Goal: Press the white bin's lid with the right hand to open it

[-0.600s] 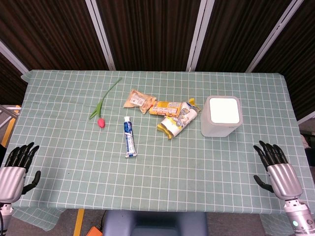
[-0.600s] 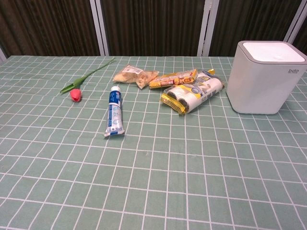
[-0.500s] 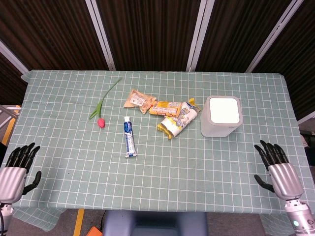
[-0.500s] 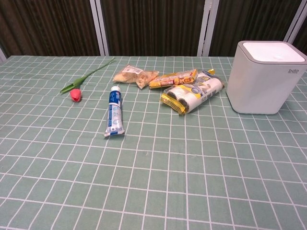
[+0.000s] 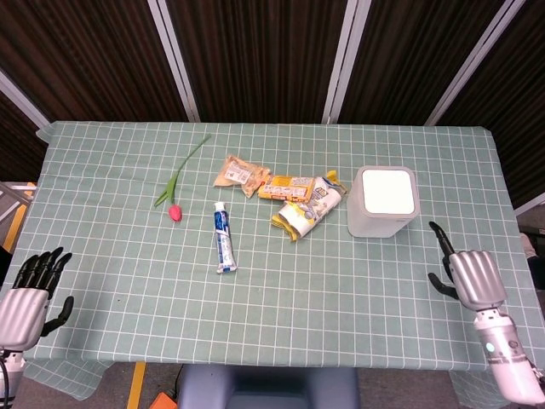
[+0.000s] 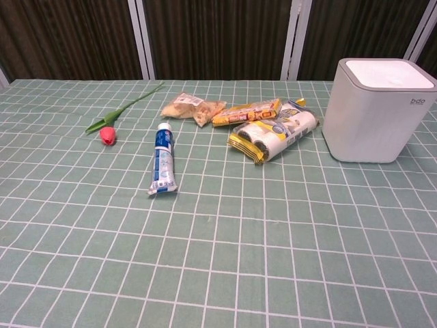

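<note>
The white bin stands upright on the right part of the green checked table, its flat white lid shut. The chest view shows the bin at the far right with its lid level. My right hand hovers near the table's front right edge, in front of and to the right of the bin, apart from it. It holds nothing, and its dark fingers point toward the bin. My left hand is at the front left corner, fingers spread and empty. Neither hand appears in the chest view.
A red tulip with a long stem, a toothpaste tube, two snack packets and a yellow-white snack packet lie mid-table, left of the bin. Dark slatted panels stand behind the table.
My right hand has moved forward toward the bin and tilted, so its fingers look shorter. The left hand has hardly shifted. The bin and its lid are unmoved.
</note>
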Motion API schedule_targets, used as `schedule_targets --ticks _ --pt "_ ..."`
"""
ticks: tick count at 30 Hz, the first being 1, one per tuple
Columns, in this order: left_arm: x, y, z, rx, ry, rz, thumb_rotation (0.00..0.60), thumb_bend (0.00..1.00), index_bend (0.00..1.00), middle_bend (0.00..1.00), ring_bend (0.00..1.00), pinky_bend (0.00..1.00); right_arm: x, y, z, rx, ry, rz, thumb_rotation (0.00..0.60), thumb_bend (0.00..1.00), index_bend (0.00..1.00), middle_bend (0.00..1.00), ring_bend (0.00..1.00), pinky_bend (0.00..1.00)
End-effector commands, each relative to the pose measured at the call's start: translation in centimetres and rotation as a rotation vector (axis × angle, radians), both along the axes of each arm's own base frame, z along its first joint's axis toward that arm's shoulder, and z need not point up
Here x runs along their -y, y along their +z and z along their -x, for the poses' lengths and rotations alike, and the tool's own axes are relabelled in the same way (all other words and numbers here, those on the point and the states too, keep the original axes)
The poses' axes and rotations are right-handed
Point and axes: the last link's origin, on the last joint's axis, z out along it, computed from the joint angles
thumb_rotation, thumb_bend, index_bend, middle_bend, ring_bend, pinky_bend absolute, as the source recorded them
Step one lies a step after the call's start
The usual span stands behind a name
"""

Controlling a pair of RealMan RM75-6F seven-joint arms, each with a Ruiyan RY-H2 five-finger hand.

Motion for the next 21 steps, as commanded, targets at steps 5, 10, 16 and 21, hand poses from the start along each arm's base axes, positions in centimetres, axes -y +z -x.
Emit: schedule_targets --ticks 5,10,16,21 --pt "-0.1 0.4 0.3 0.005 0.013 -0.013 0.600 0.48 0.00 0.00 0.00 0.09 5.4 -1.8 -3.0 -0.041 -0.053 -0.124 0.600 0.35 0.00 1.00 1.00 1.00" --pt "-0.1 0.6 0.4 0.009 0.015 -0.020 0.600 0.47 0.00 0.00 0.00 0.09 6.6 -2.9 -3.3 -0.044 -0.082 -0.157 0.600 0.35 0.00 1.00 1.00 1.00" --pt "-0.1 0.8 0.4 0.009 0.015 -0.025 0.600 0.47 0.00 0.00 0.00 0.09 7.0 -4.0 -2.9 -0.047 -0.106 -0.190 0.600 0.35 0.00 1.00 1.00 1.00" --pt "-0.1 0.8 0.4 0.008 0.014 -0.026 0.600 0.47 0.00 0.00 0.00 0.09 6.9 -4.6 -2.3 -0.072 -0.129 -0.229 0.600 0.35 0.00 1.00 1.00 1.00"
